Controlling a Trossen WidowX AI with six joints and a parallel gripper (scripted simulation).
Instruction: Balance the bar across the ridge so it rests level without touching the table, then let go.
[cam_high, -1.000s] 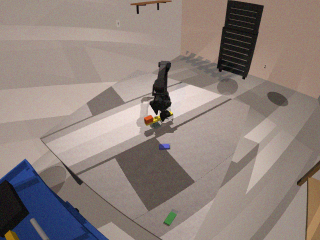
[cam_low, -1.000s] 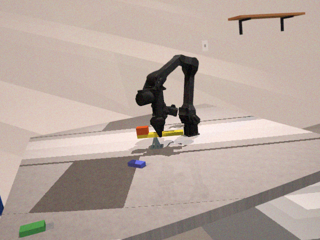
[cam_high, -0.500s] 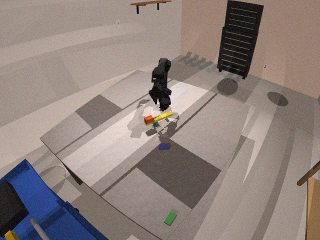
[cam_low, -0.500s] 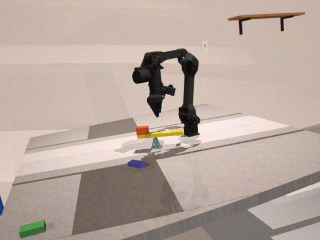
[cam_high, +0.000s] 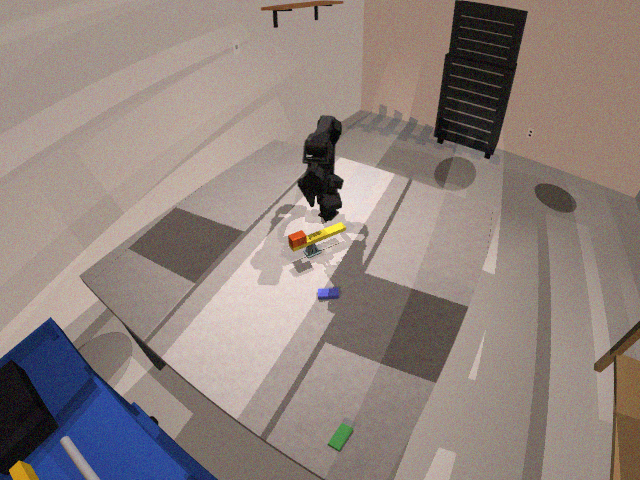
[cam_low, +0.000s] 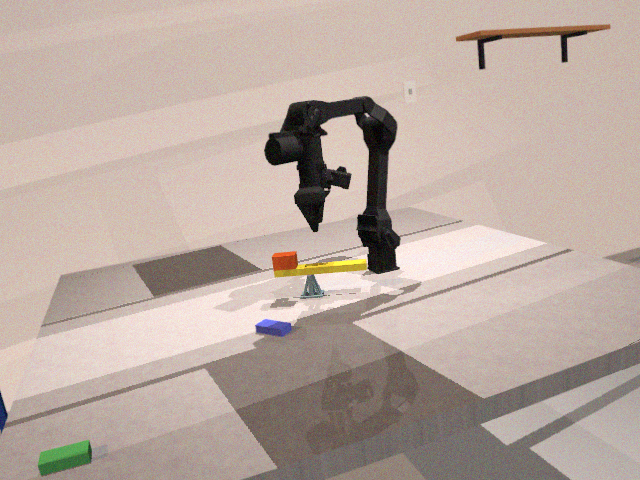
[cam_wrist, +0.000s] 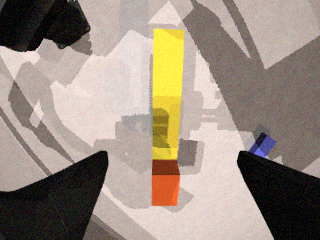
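Going left to right in the exterior view, a green block lies by the counter's near-left corner.A green block lies toward the near-left corner of the counter, a blue block sits farther in from the edges, and beyond it the yellow bar, an orange block on its left end, rests across the ridge, clear of the counter beneath the wide-spread, empty gripper.

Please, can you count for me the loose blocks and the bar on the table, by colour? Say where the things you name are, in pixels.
Yellow bar (cam_high: 328, 231) (cam_low: 336, 267) (cam_wrist: 167, 65): 1
Orange-red block (cam_high: 297, 239) (cam_low: 284, 260) (cam_wrist: 164, 190): 1
Blue flat block (cam_high: 328, 293) (cam_low: 272, 328) (cam_wrist: 265, 146): 1
Green flat block (cam_high: 340, 436) (cam_low: 65, 457): 1
Total: 4
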